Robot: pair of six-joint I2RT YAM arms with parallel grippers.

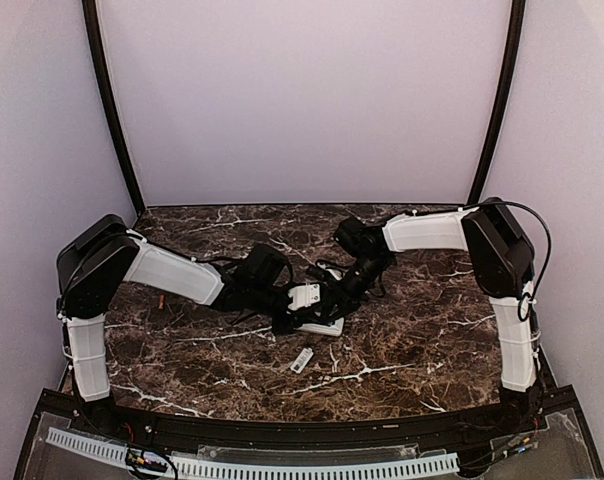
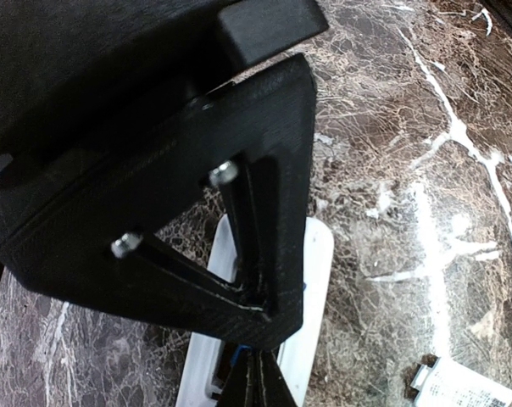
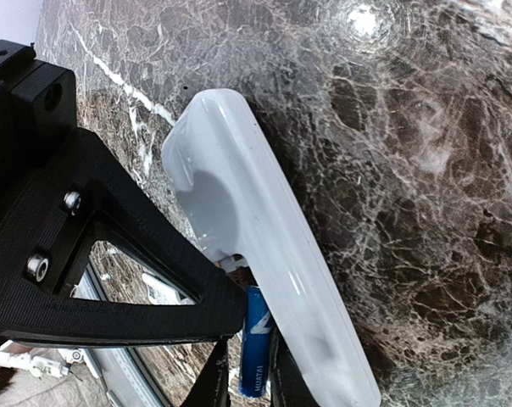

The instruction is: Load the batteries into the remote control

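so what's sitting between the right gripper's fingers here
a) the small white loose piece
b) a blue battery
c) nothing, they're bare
b: the right wrist view shows a blue battery held between the fingers of the right gripper, right beside the remote control, while the small white loose piece lies apart on the table.

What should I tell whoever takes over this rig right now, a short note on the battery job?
Left pincer: down over the remote; whether it grips is unclear.
Right pincer: shut on a blue battery, right beside the remote.
Small white piece, likely the cover, lies loose on the table, nearer the bases.
Done: battery in hand.
Left: seat it, add any others (none seen), refit the cover.
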